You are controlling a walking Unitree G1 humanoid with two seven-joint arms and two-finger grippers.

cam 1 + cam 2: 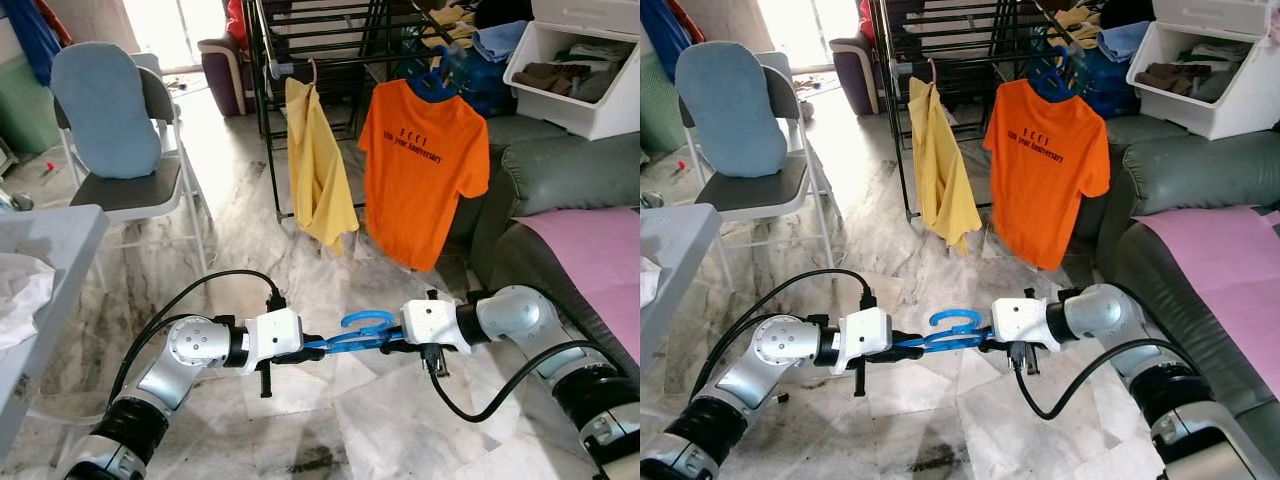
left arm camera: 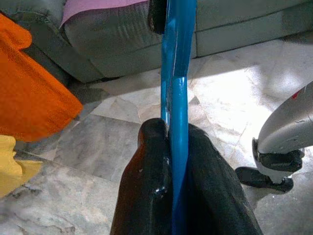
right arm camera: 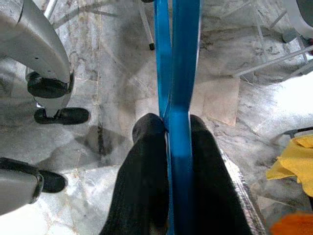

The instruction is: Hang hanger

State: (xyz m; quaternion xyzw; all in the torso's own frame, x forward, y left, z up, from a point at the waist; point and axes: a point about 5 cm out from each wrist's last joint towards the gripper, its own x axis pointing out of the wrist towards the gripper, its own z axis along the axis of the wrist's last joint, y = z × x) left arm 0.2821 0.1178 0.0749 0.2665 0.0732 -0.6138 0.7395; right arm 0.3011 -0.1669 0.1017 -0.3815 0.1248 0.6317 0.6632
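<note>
While both forearms angle inward, the left gripper [image 1: 305, 352] and right gripper [image 1: 392, 343] each clamp an end of the blue hanger [image 1: 355, 333].

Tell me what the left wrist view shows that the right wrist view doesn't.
Left wrist view: the grey sofa with its pink cover, and a large part of the orange T-shirt. Right wrist view: thin metal legs standing on the marble floor. Both: a blue hanger clamped between black fingers, the left end effector at one end, the right end effector at the other, plus yellow cloth.
</note>
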